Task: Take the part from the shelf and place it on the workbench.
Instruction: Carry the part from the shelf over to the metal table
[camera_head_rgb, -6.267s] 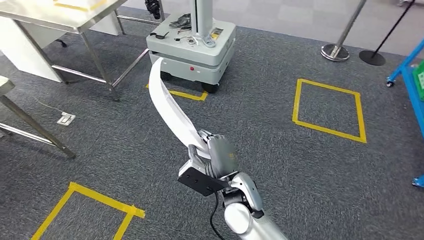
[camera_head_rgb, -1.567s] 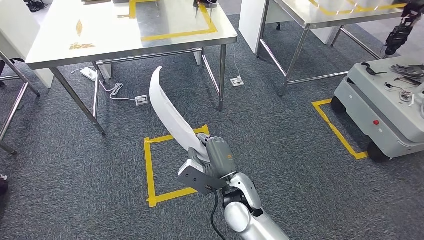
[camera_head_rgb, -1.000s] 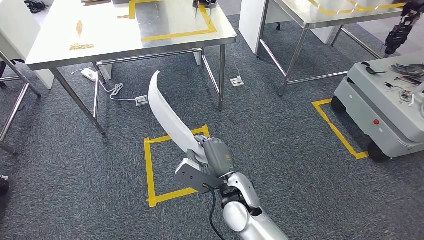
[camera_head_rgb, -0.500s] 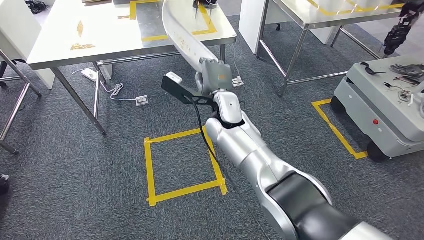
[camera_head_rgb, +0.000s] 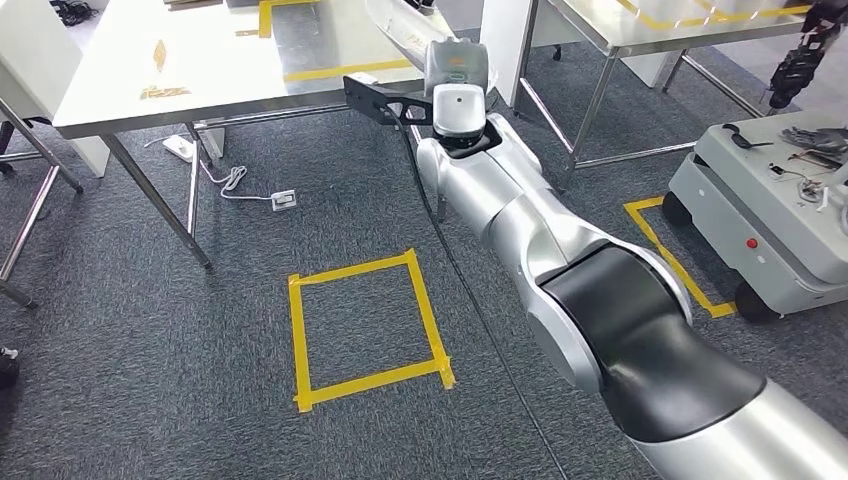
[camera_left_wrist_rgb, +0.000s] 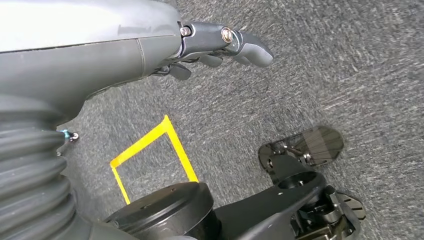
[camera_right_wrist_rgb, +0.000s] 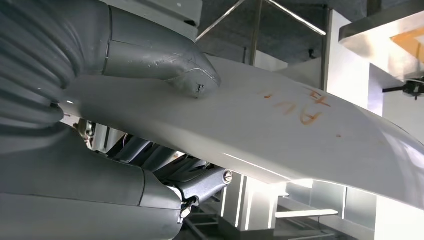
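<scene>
- Right robot hand holds the long white part tight, thumb on one side and fingers on the other, near the top middle of the head view.
- Off the shelf already, the part is up in the air over the near edge of the shiny bench, across the right-hand yellow tape line there.
- Left robot hand holds nothing, its fingers loosely apart above the grey carpet.
- Left to do, I think: lower the part onto the bench and let go.
</scene>
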